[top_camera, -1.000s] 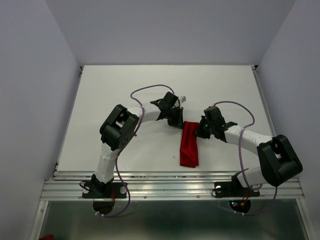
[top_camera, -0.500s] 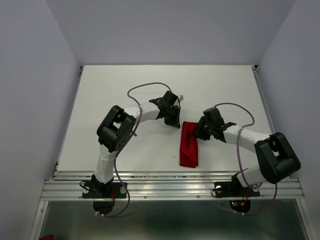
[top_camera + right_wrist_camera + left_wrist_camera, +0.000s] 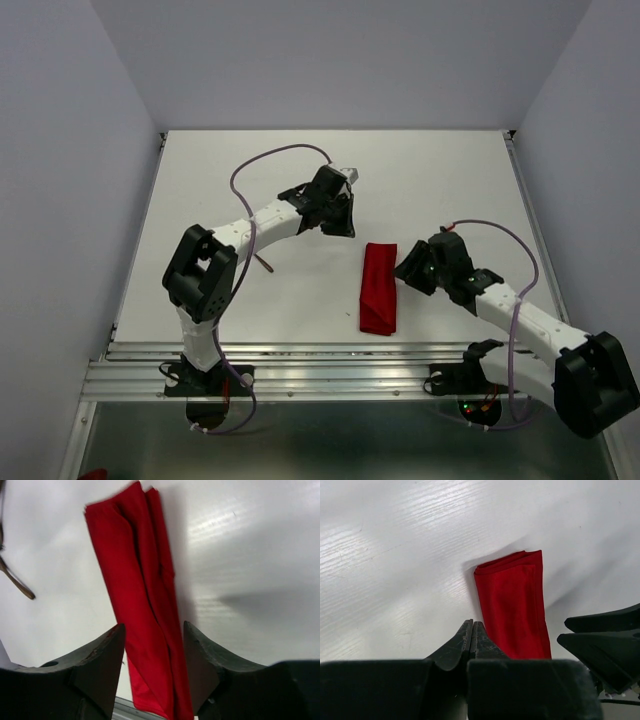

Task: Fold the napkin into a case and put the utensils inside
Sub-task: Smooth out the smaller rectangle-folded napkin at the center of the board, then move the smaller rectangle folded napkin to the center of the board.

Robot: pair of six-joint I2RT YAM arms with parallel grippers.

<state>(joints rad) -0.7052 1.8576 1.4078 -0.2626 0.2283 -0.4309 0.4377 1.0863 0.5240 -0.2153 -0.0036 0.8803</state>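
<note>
So the right tool (image 3: 153, 626) is spread open and empty right over the folded red case (image 3: 140, 580), and the left tool (image 3: 471, 626) is clenched on nothing near its upper end. The case lies flat on the white worktop (image 3: 450, 180), lower middle of the top view, with one wooden utensil (image 3: 17, 586) off to its left. My worry is that the pouch looks pressed flat, so pushing a utensil in could just shove or unfold it.

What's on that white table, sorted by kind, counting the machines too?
Bright red folded cloth pouch: 1
Slim dark brown wooden utensil: 1 in view, only partly visible
Black-and-white robot arms: 2, the left arm and the right arm
Total: 4
</note>
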